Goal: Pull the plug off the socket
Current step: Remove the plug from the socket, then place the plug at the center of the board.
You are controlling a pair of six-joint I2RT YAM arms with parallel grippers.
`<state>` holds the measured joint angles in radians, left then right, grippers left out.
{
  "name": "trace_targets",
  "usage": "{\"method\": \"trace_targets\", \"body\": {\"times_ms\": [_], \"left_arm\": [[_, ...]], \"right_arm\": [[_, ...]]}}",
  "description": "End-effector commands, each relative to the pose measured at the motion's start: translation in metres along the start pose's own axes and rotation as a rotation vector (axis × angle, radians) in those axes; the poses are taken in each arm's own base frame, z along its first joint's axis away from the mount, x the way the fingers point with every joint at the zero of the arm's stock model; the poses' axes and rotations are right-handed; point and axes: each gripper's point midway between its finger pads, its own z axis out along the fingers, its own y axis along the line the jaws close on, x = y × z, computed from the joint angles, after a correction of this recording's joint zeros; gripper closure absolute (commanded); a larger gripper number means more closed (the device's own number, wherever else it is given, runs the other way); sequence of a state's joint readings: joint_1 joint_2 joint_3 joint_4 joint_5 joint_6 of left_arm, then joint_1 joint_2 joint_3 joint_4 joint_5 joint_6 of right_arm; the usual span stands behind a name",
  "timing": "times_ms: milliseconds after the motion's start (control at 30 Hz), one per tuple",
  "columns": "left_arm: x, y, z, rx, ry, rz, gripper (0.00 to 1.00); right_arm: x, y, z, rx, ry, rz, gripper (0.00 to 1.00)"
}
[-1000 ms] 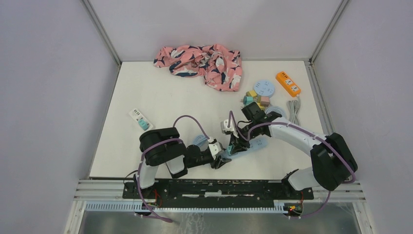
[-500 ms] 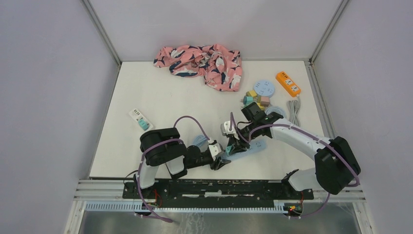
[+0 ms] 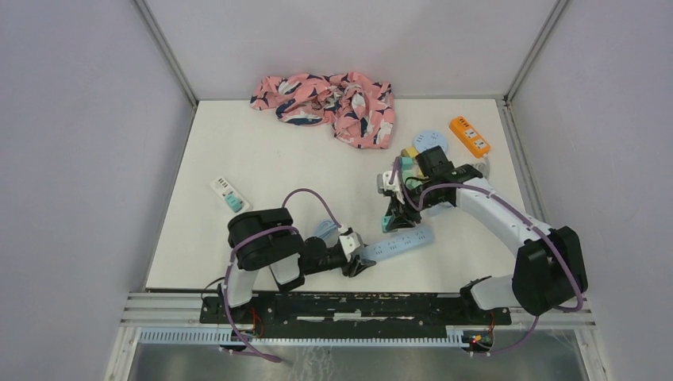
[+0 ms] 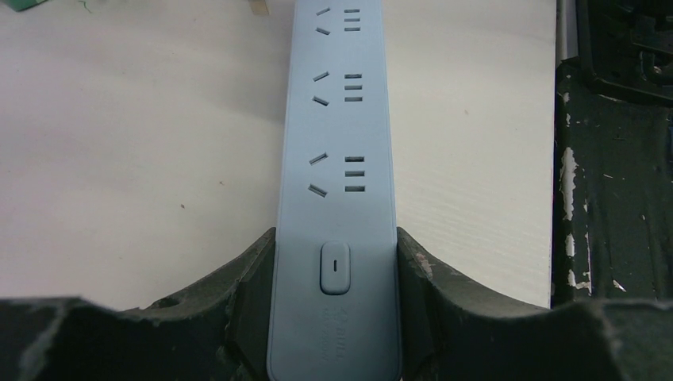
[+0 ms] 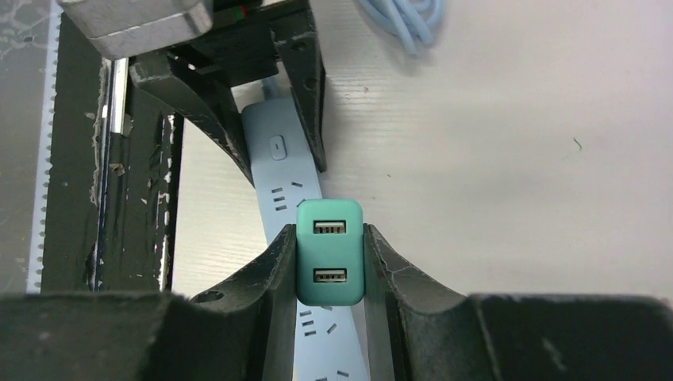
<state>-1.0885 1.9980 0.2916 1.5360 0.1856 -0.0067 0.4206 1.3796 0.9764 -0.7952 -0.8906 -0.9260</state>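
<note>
The left claw [image 4: 335, 266] is pinching the switch end of the light blue power strip [image 4: 337, 119], one dark finger pressed against each long edge. The strip runs straight ahead of this claw across the white tabletop [image 4: 143, 143], and the three outlets nearest it are unoccupied. The right claw [image 5: 329, 238] is clamped on the teal plug [image 5: 329, 252], squeezing its two sides, with its two USB ports facing the wrist camera. The plug appears held clear above the strip, which passes directly beneath this claw; its prongs are hidden. Beyond the right claw, the left claw grips the strip's far end.
</note>
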Motion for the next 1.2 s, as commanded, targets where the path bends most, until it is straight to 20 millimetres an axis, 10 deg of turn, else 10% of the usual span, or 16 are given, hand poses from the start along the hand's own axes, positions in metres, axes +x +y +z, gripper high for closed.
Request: {"method": "trace_targets", "body": {"times_ms": [0,433,1167], "left_arm": [[-0.042,0.002,-0.001,-0.018,-0.149,-0.019,0.68],[-0.059,0.003,-0.009,-0.037,-0.175,-0.055,0.21],[-0.09,0.019,-0.028,-0.157,0.001,-0.149,0.1]], "right_arm": [[-0.023,-0.024,-0.02,0.119,-0.089,0.05,1.0],[-0.011,-0.093,-0.072,0.433,-0.232,0.347,1.0],[0.039,-0.186,-0.116,0.896,-0.19,0.683,0.88]]}}
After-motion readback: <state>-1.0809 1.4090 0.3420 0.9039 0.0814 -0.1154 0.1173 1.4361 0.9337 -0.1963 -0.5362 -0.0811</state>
